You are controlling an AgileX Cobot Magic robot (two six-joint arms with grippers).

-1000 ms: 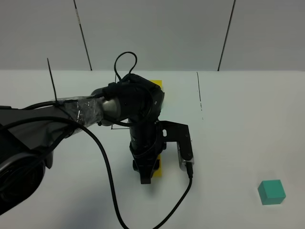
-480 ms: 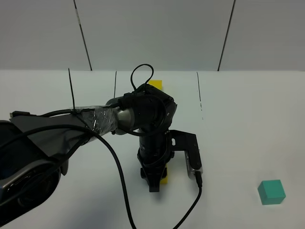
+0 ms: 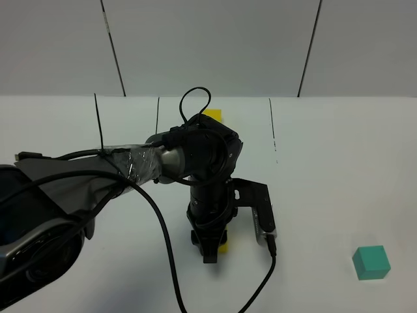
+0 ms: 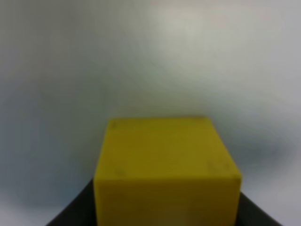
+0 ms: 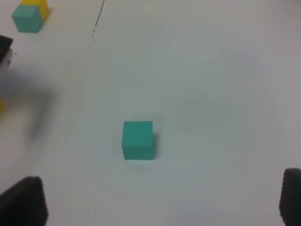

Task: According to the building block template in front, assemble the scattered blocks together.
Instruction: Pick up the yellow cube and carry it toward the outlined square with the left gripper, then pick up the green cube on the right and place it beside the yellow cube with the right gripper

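Yellow cube (image 4: 167, 169), plain and unmarked; teal cube (image 5: 137, 140) at near right likewise. The template (image 5: 29, 14) is half teal, half yellow. White table (image 3: 339, 169), thin black lines (image 3: 272, 124).

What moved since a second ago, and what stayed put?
The left hand, gripping the yellow cube, moved a little right and nearer in the high view, toward the teal cube. Most of that came early, then it almost stopped. Nothing was let go. The teal cube and the template stayed put.
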